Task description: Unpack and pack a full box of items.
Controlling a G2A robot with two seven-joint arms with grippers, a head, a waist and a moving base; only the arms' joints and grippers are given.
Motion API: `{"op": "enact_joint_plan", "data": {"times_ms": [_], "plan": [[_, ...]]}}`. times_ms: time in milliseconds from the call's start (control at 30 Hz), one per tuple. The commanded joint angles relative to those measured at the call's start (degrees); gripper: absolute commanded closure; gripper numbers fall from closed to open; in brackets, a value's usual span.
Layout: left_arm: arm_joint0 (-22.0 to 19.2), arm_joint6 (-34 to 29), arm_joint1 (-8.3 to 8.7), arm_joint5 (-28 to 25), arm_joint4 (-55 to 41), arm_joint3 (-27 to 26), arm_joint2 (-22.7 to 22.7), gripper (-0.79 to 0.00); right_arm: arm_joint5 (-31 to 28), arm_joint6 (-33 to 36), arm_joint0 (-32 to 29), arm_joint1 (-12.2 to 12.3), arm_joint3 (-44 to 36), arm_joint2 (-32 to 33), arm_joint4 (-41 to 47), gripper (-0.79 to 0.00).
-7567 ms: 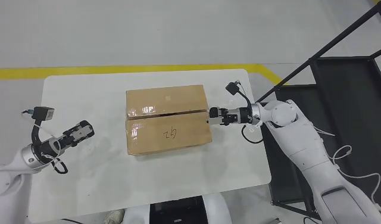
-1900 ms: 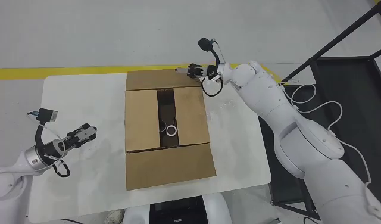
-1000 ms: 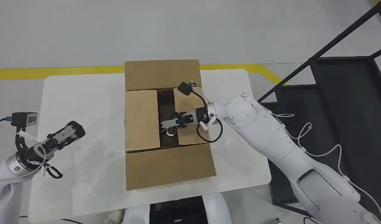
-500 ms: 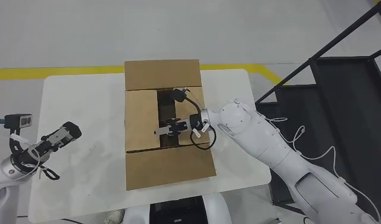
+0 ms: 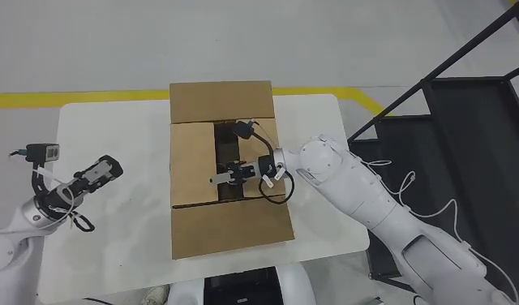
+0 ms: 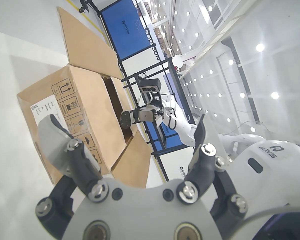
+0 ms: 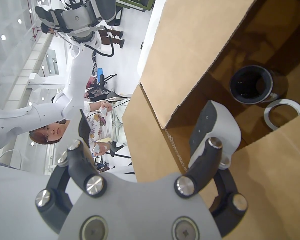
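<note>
The cardboard box (image 5: 195,163) stands mid-table with its far flap (image 5: 219,100) and near flap (image 5: 231,228) folded out. A gap runs between the two inner flaps. Inside lie a black cylinder (image 7: 251,84) and a white ring (image 7: 282,113). My right gripper (image 5: 227,175) hangs open over that gap, one finger (image 7: 215,123) above the opening, with the edge of the left inner flap (image 7: 190,38) between its jaws. My left gripper (image 5: 101,171) is open and holds nothing, left of the box above the table; the box (image 6: 72,106) lies ahead of it.
The white table (image 5: 122,240) has bare room on both sides of the box. A black metal rack (image 5: 470,135) stands off the table's right edge. A yellow floor line (image 5: 81,98) runs behind the table.
Since the first frame both outer flaps have been folded out. The right gripper came over the gap and has kept still for the last half second. The left gripper shifted slightly toward the box.
</note>
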Motion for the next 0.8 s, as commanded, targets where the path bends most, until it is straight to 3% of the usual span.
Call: {"op": "enact_joint_plan", "data": {"times_ms": [0, 167, 433, 633, 767], "plan": [[-2.22, 0.77, -0.16, -0.1, 0.18, 2.53, 1.75, -0.785, 0.0, 0.0, 0.0, 0.0, 0.0, 0.0, 0.0, -0.785], [-4.23, 1.16, -0.31, -1.38, 0.05, 5.97, 2.98, -0.785, 1.42, -1.56, -0.83, -0.27, -0.14, -0.48, -0.27, -0.785], [-2.98, 0.43, -0.18, -2.23, -1.23, 6.21, 1.91, -0.785, 3.85, -0.87, 1.54, -2.31, 2.77, -3.41, 3.23, -0.785], [-1.4, -0.31, -0.03, -2.28, -3.06, 4.32, 0.38, -0.785, 2.51, 1.64, 4.47, -5.04, 5.78, -7.52, 7.5, -0.785], [-0.29, -0.88, 0.01, -2.67, -6.03, 2.89, -0.84, -0.785, -3.07, 4.51, 5.83, -6.66, 7.34, -8.78, 12.32, -0.785]]}}
